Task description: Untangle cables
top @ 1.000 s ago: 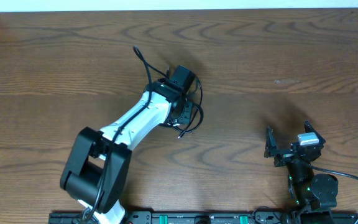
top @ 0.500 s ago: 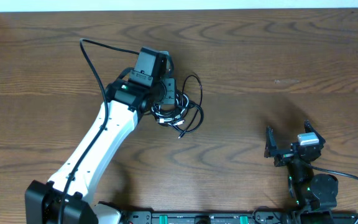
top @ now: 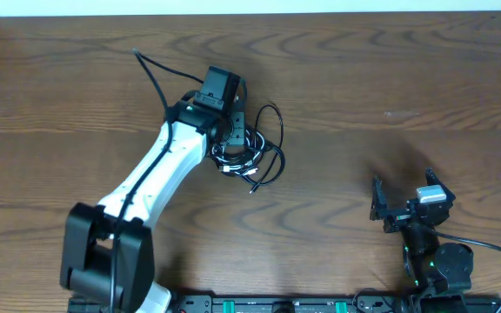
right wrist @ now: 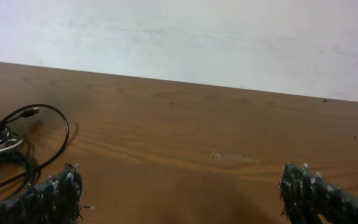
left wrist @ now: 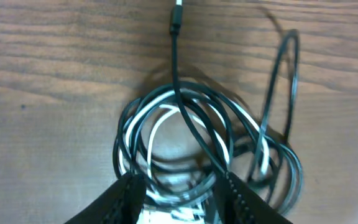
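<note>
**Cords tangled, left of centre**

Black cord point(left wrist: 176, 81) and white cord point(left wrist: 151, 140) looped together on counter point(top: 390, 69). Left hand point(left wrist: 180, 182) half-closed above coil; holding nothing. Right hand point(right wrist: 180, 175) released, well apart at right.

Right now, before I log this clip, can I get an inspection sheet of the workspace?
Surface: wooden table, bare brown grain.
Job's things: black cord and white cord coiled together in one tangled bundle, with a black plug end sticking out.
Clutter: nothing seen.
Grippers: left gripper is above the bundle with no strands between its fingers. Right gripper is open, holds nothing and is well clear of the cords.
Cables: arm wire arches off the left arm, separate from the bundle.
Surroundings: pale wall beyond the table's far edge.
</note>
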Controlling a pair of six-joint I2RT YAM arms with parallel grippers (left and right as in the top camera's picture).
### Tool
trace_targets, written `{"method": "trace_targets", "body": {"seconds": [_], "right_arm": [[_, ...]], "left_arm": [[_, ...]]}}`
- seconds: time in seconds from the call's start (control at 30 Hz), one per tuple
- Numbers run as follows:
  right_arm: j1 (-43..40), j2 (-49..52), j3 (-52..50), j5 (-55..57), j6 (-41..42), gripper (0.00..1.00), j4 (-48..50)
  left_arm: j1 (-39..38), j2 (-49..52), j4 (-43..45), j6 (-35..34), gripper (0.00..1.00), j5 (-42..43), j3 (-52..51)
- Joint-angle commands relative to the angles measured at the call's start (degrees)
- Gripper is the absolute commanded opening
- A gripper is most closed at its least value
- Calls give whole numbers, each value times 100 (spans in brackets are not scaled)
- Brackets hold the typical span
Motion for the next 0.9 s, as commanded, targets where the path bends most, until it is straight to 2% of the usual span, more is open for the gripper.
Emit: {"method": "trace_targets", "body": {"seconds": [0.0, 0.13, 0.17, 0.2, 0.3, 0.53, 0.87], "right_arm": [[-28, -20, -4, 7, 33, 99, -22], [-28, -20, -4, 7, 33, 99, -22], [-28, -20, -4, 4, 33, 99, -22], [-28, -20, -4, 7, 35, 99, -22], [-28, -20, -4, 7, 33, 99, -22], [-28, -20, -4, 4, 35, 99, -22], [-28, -20, -4, 7, 35, 99, -22]], "left_arm": [[92, 195, 33, -13, 43, 57, 2], [101, 225, -20, -13, 43, 133, -2], [118, 225, 11, -13, 39, 57, -2], [149, 225, 48, -15, 29, -44, -2], [289, 225, 109, -319, 9, -466, -2], [638, 227, 122, -525, 8, -529, -37], [691, 227, 168, -675, 8, -619, -68]]}}
